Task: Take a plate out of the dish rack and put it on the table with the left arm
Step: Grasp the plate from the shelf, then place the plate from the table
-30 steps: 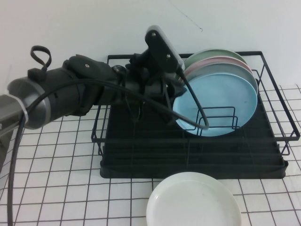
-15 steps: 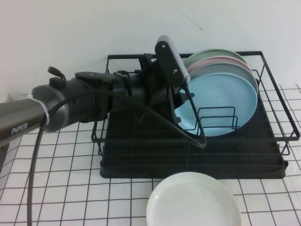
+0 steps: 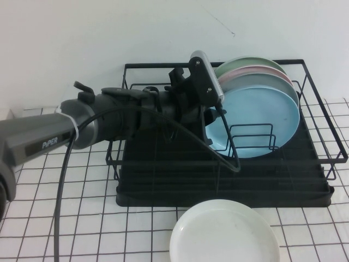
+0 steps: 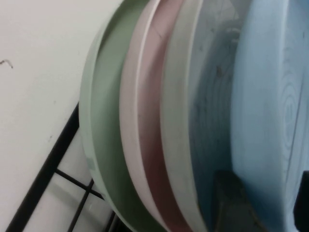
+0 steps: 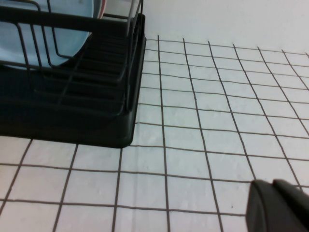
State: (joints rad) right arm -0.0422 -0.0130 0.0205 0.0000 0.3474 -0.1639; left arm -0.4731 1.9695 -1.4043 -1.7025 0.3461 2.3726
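The light blue plate (image 3: 256,123) stands upright at the front of a row of plates in the black dish rack (image 3: 218,183). My left arm reaches in from the left, and my left gripper (image 3: 209,117) is at the plate's left rim. In the left wrist view the gripper (image 4: 268,195) has one finger (image 4: 236,205) behind the blue plate (image 4: 270,111) and the other in front, still closing on the rim. My right gripper (image 5: 270,186) hovers shut and empty over the table (image 5: 203,125), beside the rack's corner (image 5: 116,130).
Behind the blue plate stand a grey plate (image 4: 178,121), a pink plate (image 4: 142,121) and a green plate (image 4: 104,121). A white plate (image 3: 224,233) lies flat on the gridded table (image 3: 65,207) just in front of the rack. A white wall rises behind.
My left arm has pushed further right into the rack, bringing the gripper up to the blue plate's left rim. The plate itself has not moved.
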